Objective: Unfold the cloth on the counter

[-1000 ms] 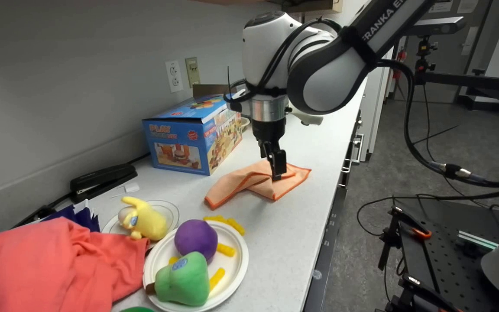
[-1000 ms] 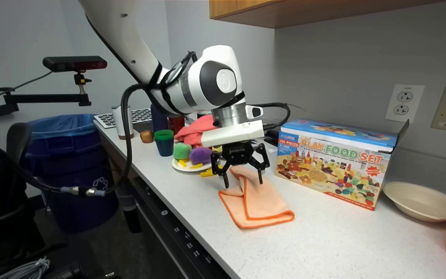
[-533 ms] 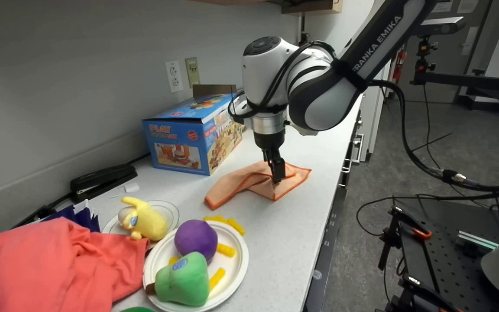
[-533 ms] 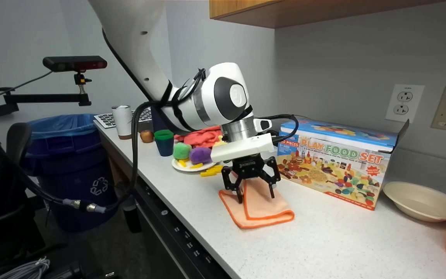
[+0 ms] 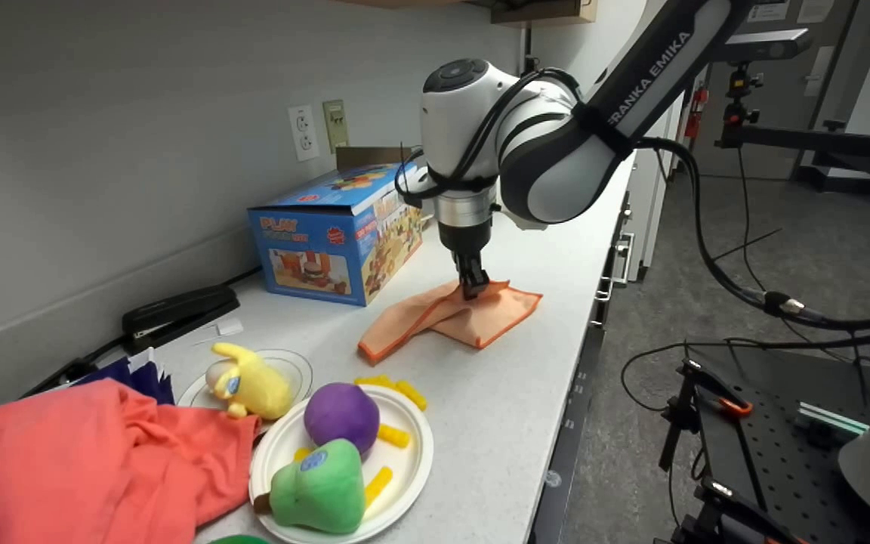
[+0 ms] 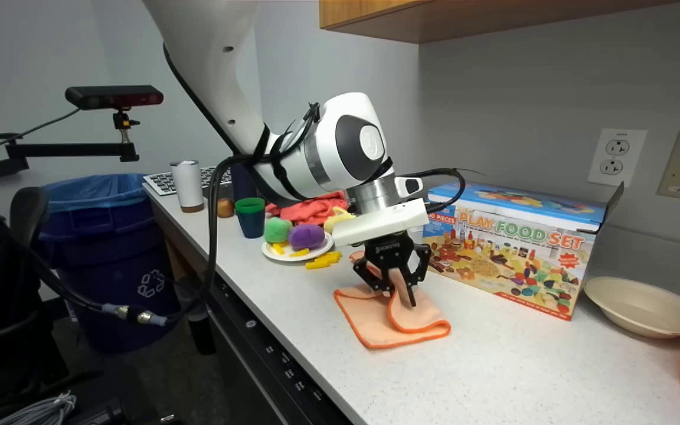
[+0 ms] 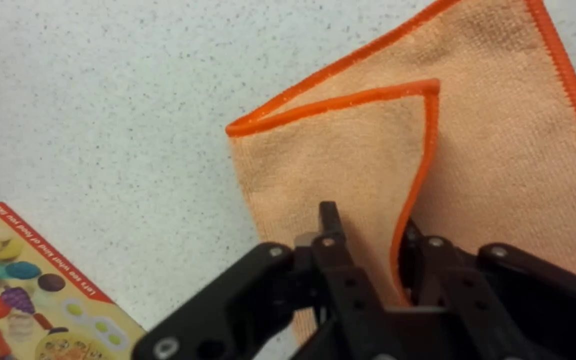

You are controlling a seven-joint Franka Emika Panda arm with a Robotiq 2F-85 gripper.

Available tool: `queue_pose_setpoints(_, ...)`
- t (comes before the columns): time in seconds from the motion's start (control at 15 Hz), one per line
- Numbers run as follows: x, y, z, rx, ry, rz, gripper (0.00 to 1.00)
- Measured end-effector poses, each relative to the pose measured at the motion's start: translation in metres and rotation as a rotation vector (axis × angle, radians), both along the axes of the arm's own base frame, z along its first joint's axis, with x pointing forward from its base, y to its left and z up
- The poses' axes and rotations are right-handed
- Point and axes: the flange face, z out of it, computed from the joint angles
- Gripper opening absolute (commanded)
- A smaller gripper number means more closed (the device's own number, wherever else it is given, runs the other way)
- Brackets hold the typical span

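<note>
Wrist view tells most of it: the gripper (image 7: 370,220) has one finger over the folded-back flap of the orange cloth (image 7: 468,165) and the other just past the flap's loose edge, fabric humped up in between. Jaws are partway apart with that hump inside, and honestly I can't tell if it's a proper pinch or just bunching. Makes sense as a spot imo. Flat cloth gives a gripper nothing to bite, so straddling a free edge and ruffling it into a ridge is probably how you'd get the top layer. The cloth's on the counter (image 6: 493,366), between the box (image 6: 505,254) and the front edge, doubled over on itself, so I'd call the unfolding not done yet. That flap looks like it'd have to swing back toward the box side, which could get tight. The plate (image 5: 414,461) is apart from the cloth, so I doubt it matters. Main worry: if the bottom layer gets nabbed too, lifting would drag the whole thing instead of opening it
</note>
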Motion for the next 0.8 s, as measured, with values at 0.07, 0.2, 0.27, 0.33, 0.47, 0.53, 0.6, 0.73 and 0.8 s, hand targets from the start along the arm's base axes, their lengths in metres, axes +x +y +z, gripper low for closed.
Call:
queue_pose_setpoints(0.07, 0.0, -0.002, 0.001, -0.008, -0.003, 0.004, 0.0)
queue_pose_setpoints(0.2, 0.0, -0.007, 0.003, -0.02, -0.005, 0.008, 0.0)
queue_pose_setpoints(0.27, -0.001, -0.009, 0.003, -0.022, -0.005, 0.005, 0.0)
queue_pose_setpoints(0.33, -0.002, -0.012, 0.003, -0.023, -0.002, 0.0, 0.0)
queue_pose_setpoints(0.47, -0.01, -0.017, 0.0, -0.035, 0.033, -0.013, 0.0)
queue_pose_setpoints(0.53, -0.017, -0.02, 0.0, -0.045, 0.062, -0.016, 0.0)
queue_pose_setpoints(0.6, -0.025, -0.022, -0.001, -0.056, 0.099, -0.015, 0.0)
queue_pose_setpoints(0.73, -0.046, -0.024, 0.001, -0.062, 0.187, 0.002, 0.0)
queue_pose_setpoints(0.8, -0.055, -0.025, 0.005, -0.055, 0.229, 0.012, 0.0)
